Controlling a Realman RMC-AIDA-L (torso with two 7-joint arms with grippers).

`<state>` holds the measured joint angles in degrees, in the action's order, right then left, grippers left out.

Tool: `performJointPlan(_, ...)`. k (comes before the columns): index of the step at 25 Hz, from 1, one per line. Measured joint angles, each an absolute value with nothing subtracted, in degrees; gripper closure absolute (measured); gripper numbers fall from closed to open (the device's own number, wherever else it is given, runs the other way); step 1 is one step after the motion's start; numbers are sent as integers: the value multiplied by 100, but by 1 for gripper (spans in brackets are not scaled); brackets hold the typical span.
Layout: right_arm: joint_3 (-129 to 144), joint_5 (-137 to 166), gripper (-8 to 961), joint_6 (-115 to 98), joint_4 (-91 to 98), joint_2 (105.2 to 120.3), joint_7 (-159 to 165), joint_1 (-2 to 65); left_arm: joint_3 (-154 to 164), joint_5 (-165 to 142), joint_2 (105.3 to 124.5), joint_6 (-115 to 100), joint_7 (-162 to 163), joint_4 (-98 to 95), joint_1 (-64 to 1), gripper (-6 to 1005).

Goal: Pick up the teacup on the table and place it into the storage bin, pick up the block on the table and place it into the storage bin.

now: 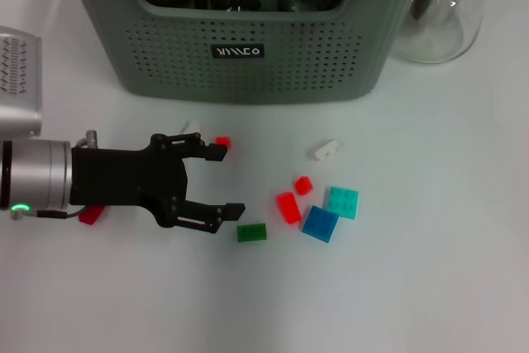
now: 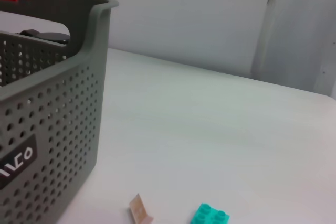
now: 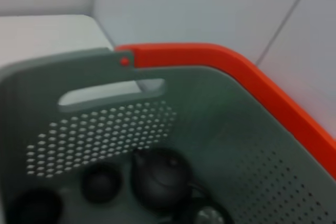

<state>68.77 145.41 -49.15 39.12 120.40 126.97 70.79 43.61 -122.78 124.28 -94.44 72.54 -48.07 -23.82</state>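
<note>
We see the left tool low over the desk, its fingers spread wide and holding nothing. A red block peeks out beside the arm; a white piece and a small red block lie just past the upper finger. A green block sits just beyond the lower fingertip. Further right lie two red blocks, a blue block, a teal block and a white block. The bin stands behind, dark teaware inside. A glass pitcher stands at its right. We do not see the right tool; its wrist view looks into the bin.
</note>
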Motion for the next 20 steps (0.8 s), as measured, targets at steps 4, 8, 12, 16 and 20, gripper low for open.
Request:
performJointPlan(4, 7015, 14449, 371, -4397, 3514, 12053, 12697, 7137, 4359, -12275, 12427, -9369, 7243, -4807, -2389, 80)
performJointPlan(8, 7211, 14253, 358, -4295, 3511, 12050, 12696, 7064, 4359, -12269, 12427, -9326, 7227, -4798, -2391, 79)
performJointPlan(12, 7315, 14229, 345, -4277, 3519, 12049, 12696, 7052, 4359, -12269, 12428, -9324, 7207, -4758, -2391, 79)
performJointPlan(16, 7327, 14224, 256, -4290, 3547, 12049, 12697, 7046, 4359, -12269, 12428, -9324, 7207, -4745, -2391, 79)
performJointPlan(20, 7272, 13963, 130, -4646, 3979, 12004, 12698, 6868, 4359, -12275, 12428, -9325, 7207, -4743, -2391, 79)
